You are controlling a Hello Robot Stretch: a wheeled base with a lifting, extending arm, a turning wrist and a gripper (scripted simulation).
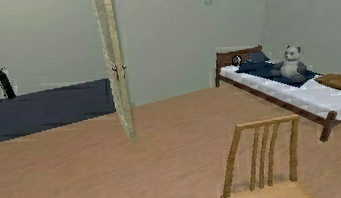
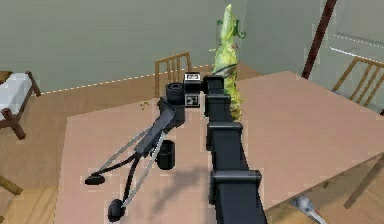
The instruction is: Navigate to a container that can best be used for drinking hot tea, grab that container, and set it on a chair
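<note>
Progress: nav part is looking done. In the arm side view the gripper (image 2: 107,195) is lying low at lower left-ctr, fingers pointing down-left over the table (image 2: 300,130). A small dark cup-shaped thing (image 2: 165,152) is standing on the tabletop right by the fingers, just left of the arm (image 2: 232,165). It's prob the tea container, tho too small to be sure. Can't tell whether the gripper is gripping anything, or even touching that thing. So the grab isn't confirmed yet, and carry + set-down on a chair are both left to do.

Surface: the tabletop is showing as plain, flat pinkish-brown wood. A chair behind the table (image 2: 172,68) is sitting at upper ctr-left, a tall yellow-green plant (image 2: 228,50) is standing at upper ctr past the arm's end, and a second chair (image 2: 360,75) is sitting at upper right.

Room, fwd view: a dark flat area (image 1: 44,111) is lying at left. Next, a pale door (image 1: 116,66) is standing ajar near ctr. At right a bed (image 1: 304,96) is carrying a teddy bear (image 1: 292,63). A light wooden chair (image 1: 263,161) is standing at btm right on wood floor. It's looking like another drop-off option.
</note>
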